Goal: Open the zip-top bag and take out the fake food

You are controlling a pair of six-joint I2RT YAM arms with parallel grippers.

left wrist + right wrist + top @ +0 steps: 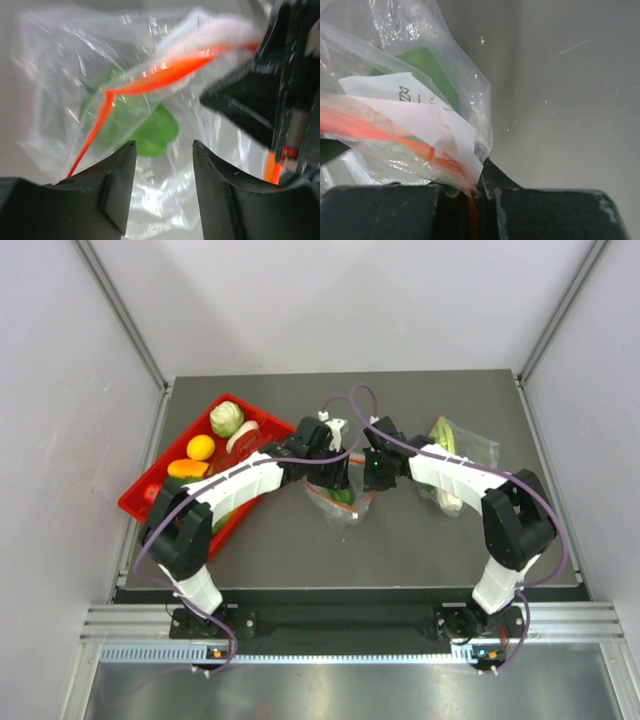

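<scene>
Pinching crinkly zip-top bag [455, 75], right gripper [479, 187] clamps tight; left gripper [164, 150] gapes empty.

The clear, crinkly zip-top bag [345, 506] sits crumpled at the middle of the counter [450, 540], its red-orange zip strip [170, 72] bent and lifted. Green fake food [150, 134] shows inside it.

green fake food [150, 132] blurred behind zip-top bag [60, 75] plastic; shape unclear.
</scene>
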